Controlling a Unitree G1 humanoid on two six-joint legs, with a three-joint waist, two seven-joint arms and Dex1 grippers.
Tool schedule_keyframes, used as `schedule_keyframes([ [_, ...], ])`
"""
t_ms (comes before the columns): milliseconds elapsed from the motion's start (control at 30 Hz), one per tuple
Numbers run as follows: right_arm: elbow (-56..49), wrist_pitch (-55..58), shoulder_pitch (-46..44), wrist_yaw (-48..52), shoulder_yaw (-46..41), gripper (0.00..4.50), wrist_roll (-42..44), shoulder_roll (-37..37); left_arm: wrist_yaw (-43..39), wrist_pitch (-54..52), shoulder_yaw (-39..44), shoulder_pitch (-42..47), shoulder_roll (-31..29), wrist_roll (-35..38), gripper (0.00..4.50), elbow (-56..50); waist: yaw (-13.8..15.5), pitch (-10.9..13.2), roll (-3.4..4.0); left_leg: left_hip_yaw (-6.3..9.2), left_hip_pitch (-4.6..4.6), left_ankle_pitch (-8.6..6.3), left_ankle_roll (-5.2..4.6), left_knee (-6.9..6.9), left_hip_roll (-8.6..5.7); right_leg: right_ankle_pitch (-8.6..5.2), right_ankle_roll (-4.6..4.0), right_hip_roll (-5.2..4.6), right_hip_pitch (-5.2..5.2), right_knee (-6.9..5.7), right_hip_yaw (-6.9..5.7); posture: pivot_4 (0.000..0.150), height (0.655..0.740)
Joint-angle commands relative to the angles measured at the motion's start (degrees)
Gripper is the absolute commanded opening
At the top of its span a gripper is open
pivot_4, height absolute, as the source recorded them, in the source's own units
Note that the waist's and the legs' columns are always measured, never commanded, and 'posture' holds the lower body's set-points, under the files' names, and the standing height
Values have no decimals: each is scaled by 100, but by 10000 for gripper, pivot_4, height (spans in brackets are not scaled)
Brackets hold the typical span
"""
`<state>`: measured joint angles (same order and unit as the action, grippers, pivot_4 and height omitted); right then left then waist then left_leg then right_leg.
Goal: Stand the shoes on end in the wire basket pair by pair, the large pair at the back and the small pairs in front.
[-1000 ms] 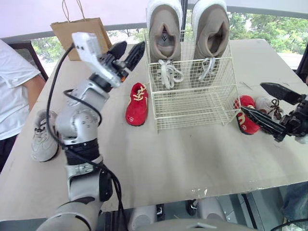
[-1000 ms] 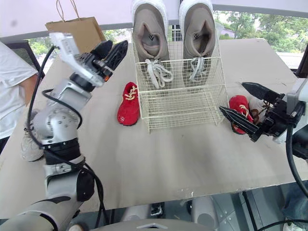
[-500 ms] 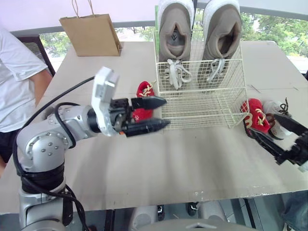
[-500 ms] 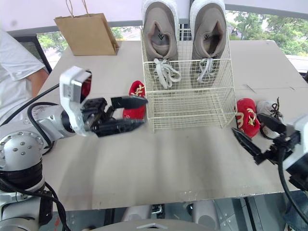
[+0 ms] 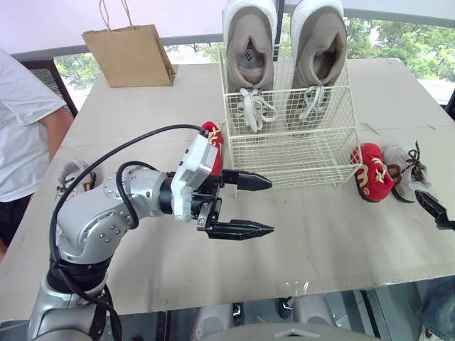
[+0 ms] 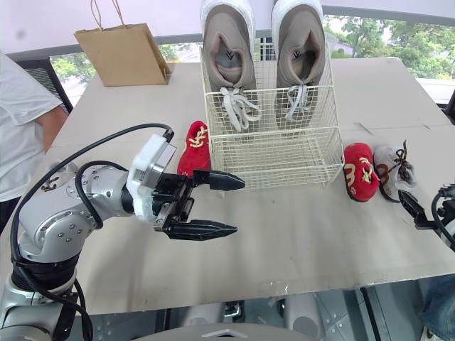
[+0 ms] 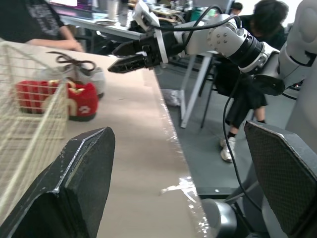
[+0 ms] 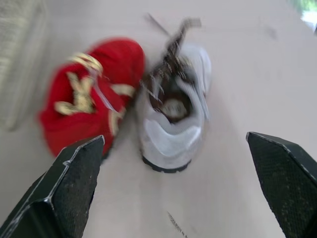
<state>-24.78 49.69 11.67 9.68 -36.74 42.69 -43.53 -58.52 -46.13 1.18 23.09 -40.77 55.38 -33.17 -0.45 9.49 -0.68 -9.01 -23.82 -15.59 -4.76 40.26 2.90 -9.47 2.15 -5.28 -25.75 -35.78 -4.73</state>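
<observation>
The large grey-beige pair of trainers (image 5: 249,50) stood on end at the back of the white wire basket (image 5: 298,160) — its front row was bare. One small red shoe (image 6: 193,145) lay just left of the basket, another red shoe (image 6: 357,172) to its right beside a small white dark-laced shoe (image 6: 389,170). The left jaws and right jaws hung spread, empty. The small pairs looked next — the right jaws, facing that small white shoe, would need to advance and clamp it.
</observation>
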Motion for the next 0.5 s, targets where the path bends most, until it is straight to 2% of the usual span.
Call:
schedule_keyframes([
  [33, 536, 374, -556, -341, 214, 45000, -330, -66, 78, 306, 146, -234, 63, -27, 44490, -208, -12, 0, 1, 0, 1, 1, 1, 0, -2, 0, 0, 0, 1, 2, 2, 1500, 7400],
  [200, 1295, 326, -1189, -98, 430, 45000, -465, 60, 285, 523, 203, -539, 143, -73, 44490, -322, -6, -1, 0, 2, -1, 14, -27, -1, -10, 0, 2, -2, 4, 4, 3, 1500, 7400],
  [233, 1425, 356, -1274, -70, 447, 39668, -474, 91, 325, 558, 212, -562, 149, -83, 45000, -336, 10, 0, 1, 4, 0, 14, -28, -1, -11, 0, 2, -2, 6, 5, 2, 1500, 7400],
  [267, 1532, 301, -1347, 5, 518, 37383, -526, 102, 381, 564, 227, -573, 164, -57, 45000, -345, 14, -1, 1, 5, -2, 13, -27, -1, -13, 0, 2, -3, 5, 5, 2, 1500, 7400],
  [300, 1592, 265, -1408, 81, 573, 33010, -546, 116, 414, 564, 248, -584, 164, -25, 45000, -353, 11, 0, 1, 6, -1, 13, -27, -1, -13, 0, 2, -3, 6, 5, 2, 1500, 7400],
  [500, 1816, -27, -1441, 526, 843, 5544, -903, -9, 472, 653, 209, -697, 141, -86, 45000, -371, -25, -1, 0, 5, 2, 11, -28, 0, -12, 0, 3, -3, 9, 6, 3, 1500, 7400],
])
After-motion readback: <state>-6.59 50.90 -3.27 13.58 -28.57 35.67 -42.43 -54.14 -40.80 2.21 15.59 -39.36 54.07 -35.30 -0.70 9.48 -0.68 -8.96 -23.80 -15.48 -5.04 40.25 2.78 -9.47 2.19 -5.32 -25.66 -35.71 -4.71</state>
